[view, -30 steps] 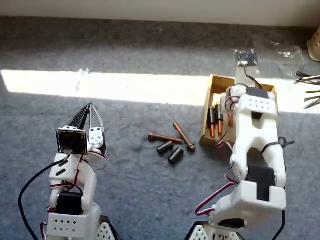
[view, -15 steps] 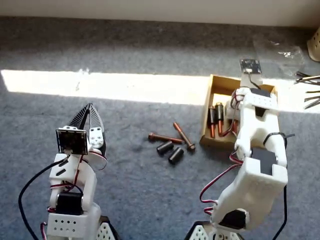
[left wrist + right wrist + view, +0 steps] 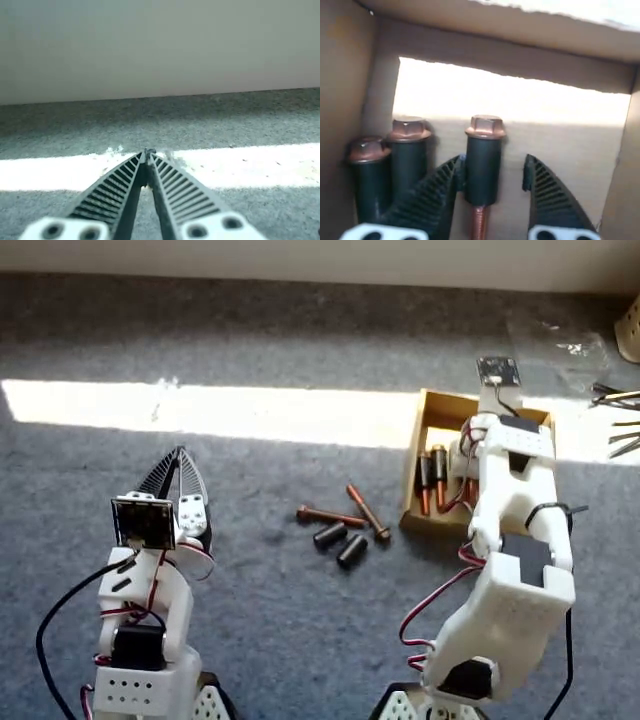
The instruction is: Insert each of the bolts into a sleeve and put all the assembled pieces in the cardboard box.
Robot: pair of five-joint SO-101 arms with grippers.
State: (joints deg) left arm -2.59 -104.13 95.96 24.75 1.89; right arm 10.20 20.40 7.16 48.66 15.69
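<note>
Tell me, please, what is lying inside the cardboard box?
Three sleeved bolts lie inside the cardboard box, one within the open right gripper. In the high view that arm covers part of the box.

light: daylight | glare: sunlit band (image 3: 250,415) across carpet (image 3: 300,640) | elsewhere: shade

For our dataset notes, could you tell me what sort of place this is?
Likely an indoor tabletop workspace for small assembly work: a grey carpet-like surface, a pale wall, and a cardboard box beside loose bolts and sleeves.
</note>
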